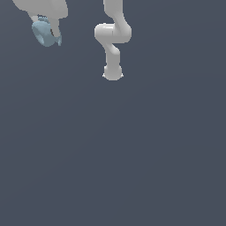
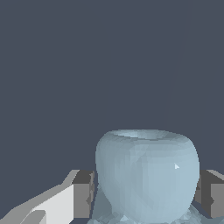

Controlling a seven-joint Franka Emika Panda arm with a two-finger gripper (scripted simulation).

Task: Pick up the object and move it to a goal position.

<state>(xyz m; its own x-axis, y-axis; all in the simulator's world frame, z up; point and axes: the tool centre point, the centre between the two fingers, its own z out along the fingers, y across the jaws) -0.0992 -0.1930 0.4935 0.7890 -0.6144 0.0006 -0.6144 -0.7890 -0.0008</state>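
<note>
The object is a small pale light-blue rounded lump. It sits at the top of the exterior view's left, held in my white gripper, which reaches in from the top edge. In the wrist view the object fills the space between my two fingers, which press against its sides. The gripper is shut on it. The object is held up off the ground.
The white arm's base and links stand at the top middle of the exterior view. The dark grey floor spreads all around.
</note>
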